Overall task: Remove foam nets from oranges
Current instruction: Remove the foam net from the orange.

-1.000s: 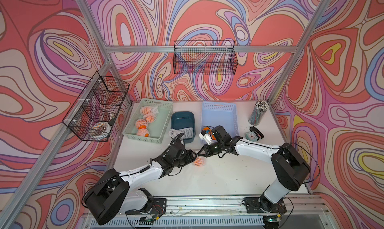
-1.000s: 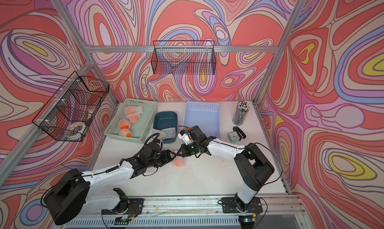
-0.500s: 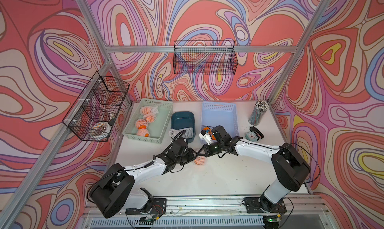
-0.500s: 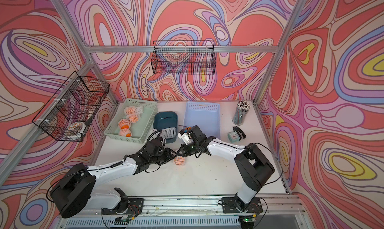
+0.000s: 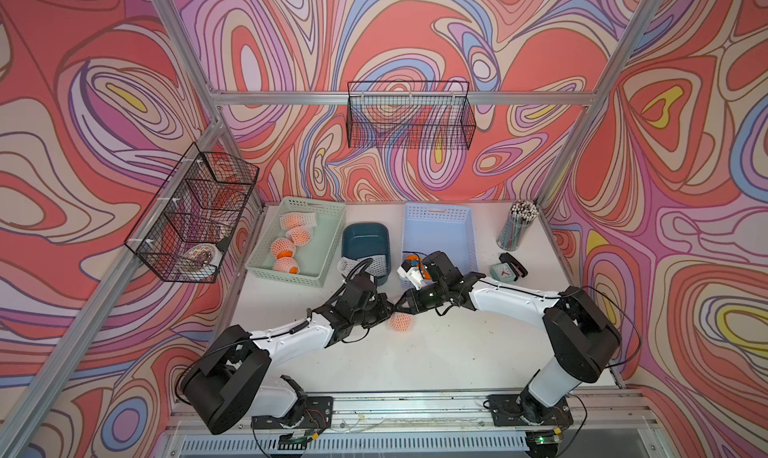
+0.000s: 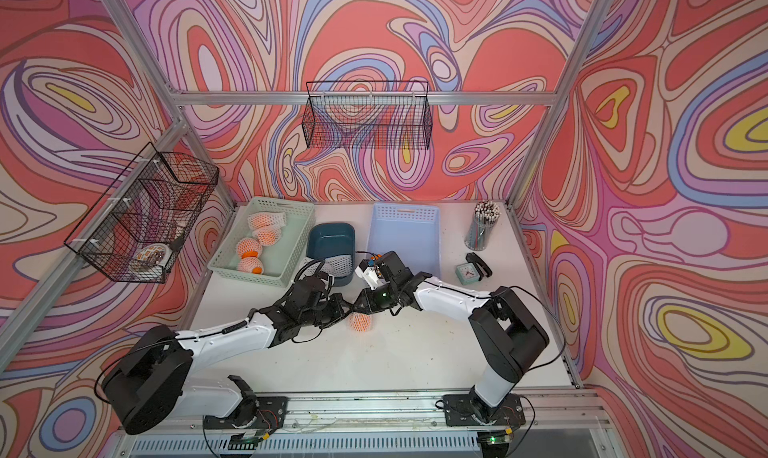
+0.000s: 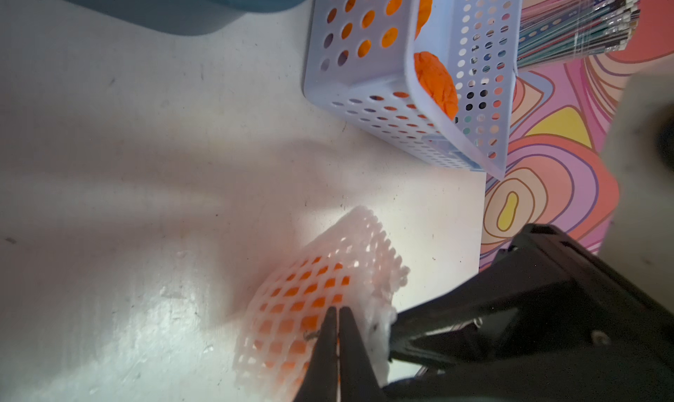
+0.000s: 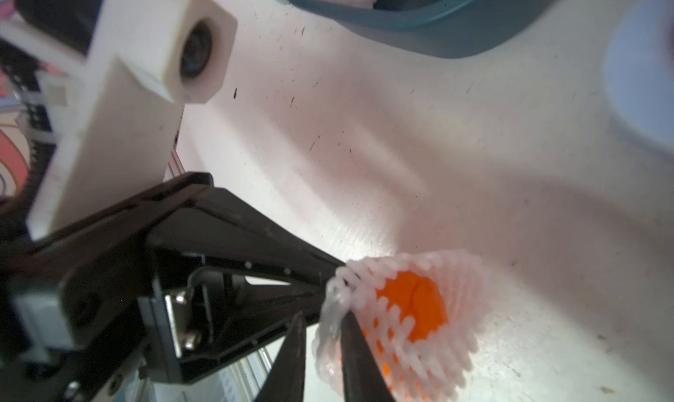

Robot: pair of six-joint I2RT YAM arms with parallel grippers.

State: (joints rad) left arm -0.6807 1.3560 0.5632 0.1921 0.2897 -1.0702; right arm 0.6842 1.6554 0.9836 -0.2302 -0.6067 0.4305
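In both top views my two claws meet just below the middle of the frame, above the white table (image 5: 436, 352). My left claw (image 7: 337, 311) is pressed fully closed, its tips pinching the rim of the foam net (image 7: 310, 280) that wraps one orange (image 8: 412, 305). The fruit rests on the table, its mesh open at one end so the peel shows through. My right claw (image 8: 322, 316) stands a little apart. A loose flap of the same net's rim hangs between its fingers, and one finger lies against the mesh.

Left of centre in the frame, the green basket (image 5: 318, 244) holds four more netted oranges (image 5: 282, 246). Beside it, the teal tub (image 5: 365, 238) has an empty net (image 5: 376, 263) at its near end. The pale blue basket (image 5: 438, 231) sits right of the tub, and the left wrist view shows bare oranges (image 7: 436, 79) inside it.
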